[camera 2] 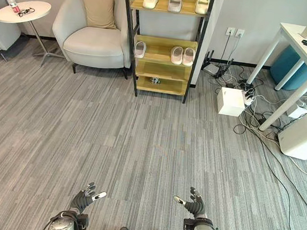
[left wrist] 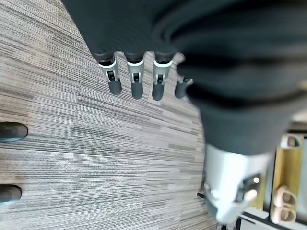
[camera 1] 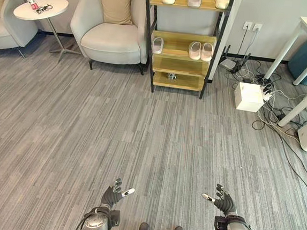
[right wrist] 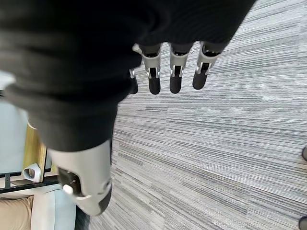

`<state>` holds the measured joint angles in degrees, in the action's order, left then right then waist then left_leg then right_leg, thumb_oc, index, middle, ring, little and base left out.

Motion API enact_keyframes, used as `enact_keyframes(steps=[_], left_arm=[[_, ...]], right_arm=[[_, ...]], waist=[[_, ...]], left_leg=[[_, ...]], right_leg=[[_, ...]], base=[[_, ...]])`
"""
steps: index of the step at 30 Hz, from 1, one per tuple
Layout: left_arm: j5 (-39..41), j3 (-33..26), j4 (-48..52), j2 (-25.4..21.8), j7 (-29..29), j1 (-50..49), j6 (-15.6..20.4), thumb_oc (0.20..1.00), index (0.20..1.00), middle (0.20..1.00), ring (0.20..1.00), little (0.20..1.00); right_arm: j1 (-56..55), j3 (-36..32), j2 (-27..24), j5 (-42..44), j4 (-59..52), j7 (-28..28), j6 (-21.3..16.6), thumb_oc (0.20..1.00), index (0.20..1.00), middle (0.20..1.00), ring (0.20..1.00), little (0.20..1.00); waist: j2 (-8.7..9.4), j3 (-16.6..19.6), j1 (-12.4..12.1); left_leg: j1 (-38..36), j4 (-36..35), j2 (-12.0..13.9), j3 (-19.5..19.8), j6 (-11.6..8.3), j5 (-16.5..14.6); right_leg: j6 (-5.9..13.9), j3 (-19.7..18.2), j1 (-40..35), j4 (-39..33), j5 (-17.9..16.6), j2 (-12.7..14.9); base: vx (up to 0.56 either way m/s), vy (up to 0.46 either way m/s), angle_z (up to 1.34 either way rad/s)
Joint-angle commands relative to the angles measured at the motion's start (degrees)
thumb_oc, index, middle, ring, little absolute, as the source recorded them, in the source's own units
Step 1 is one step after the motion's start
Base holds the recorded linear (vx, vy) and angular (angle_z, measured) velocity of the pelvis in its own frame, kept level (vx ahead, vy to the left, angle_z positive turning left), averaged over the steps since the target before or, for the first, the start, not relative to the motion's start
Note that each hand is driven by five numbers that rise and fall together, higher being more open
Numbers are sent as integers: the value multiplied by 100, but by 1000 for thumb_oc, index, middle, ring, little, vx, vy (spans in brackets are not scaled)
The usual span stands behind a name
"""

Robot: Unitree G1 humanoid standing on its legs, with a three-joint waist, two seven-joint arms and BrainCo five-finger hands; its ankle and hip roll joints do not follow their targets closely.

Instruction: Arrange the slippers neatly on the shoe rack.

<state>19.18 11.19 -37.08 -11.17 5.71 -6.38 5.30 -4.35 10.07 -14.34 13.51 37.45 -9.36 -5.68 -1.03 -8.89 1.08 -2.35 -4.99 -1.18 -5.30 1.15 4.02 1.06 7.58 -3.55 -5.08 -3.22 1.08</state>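
Six pale slippers (camera 1: 194,50) sit on the shoe rack (camera 1: 184,39) at twelve o'clock, well away from my left hand (camera 1: 113,193) and right hand (camera 1: 223,201), both spread and empty; I judge them light and soft, best pinched at the heel.
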Motion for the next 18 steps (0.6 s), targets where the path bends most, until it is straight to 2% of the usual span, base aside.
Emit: enact_keyframes(steps=[1,18], left_arm=[[92,9,84,-100,3,181,201,1000,1000,1000,1000,1000],[175,-74,85,-104,0,65,177,1000,1000,1000,1000,1000]], right_arm=[[93,-68,-12,-5,-184,-75,-136,1000,1000,1000,1000,1000],[78,-16,-83,-3,-332,-12,-130,1000,1000,1000,1000,1000]], waist=[[93,123,38],[97,76,72]], left_leg=[[-123,-1,440,5,-389,-488],[-139,-1,425,-12,-387,-483]], right_leg=[[556,-78,-183,8,749,431],[552,-99,-181,8,721,436]], base=[[-1,-5,-3],[-2,-3,-3]])
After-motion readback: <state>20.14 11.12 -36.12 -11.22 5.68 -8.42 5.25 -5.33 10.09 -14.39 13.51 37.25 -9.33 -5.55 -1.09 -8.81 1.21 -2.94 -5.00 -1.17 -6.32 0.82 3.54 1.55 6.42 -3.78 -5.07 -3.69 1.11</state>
